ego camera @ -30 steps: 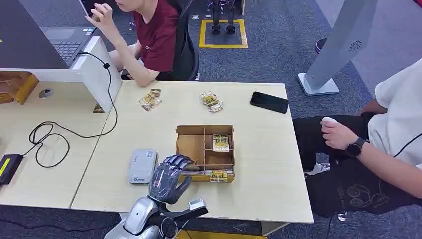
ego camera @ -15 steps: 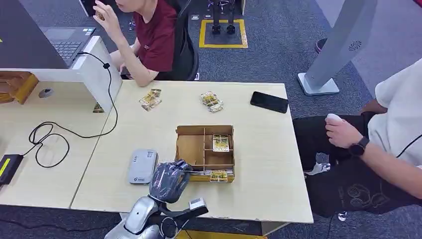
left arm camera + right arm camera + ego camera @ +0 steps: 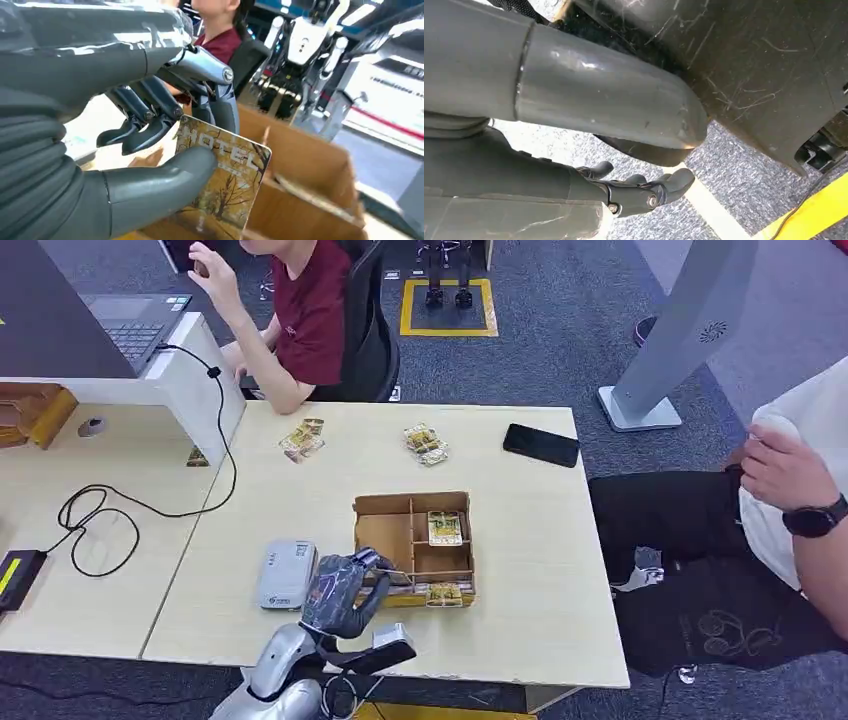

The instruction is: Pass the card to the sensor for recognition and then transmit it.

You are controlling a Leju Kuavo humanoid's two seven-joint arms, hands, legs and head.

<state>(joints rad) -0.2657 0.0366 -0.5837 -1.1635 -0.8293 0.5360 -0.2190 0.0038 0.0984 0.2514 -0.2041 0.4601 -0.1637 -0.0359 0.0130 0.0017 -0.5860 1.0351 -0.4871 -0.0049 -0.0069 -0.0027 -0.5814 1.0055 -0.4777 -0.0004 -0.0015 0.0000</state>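
Pinching a card (image 3: 227,187) between thumb and fingers, the left hand (image 3: 340,590) sits at the cardboard box (image 3: 385,535) near the table's (image 3: 520,620) front edge. Right hand (image 3: 644,192) hangs released. Card judged thin, stiff, slick; edge grip advisable. Sensor (image 3: 286,574) lies just beside.

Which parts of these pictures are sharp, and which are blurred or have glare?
Head view: evenly lit and sharp; the left hand is at the cardboard box. Left wrist view: the card it pinches reads clearly, the background behind is blurred, and glare whitens the wrist cover. Right wrist view: the right hand is in focus over the carpet.
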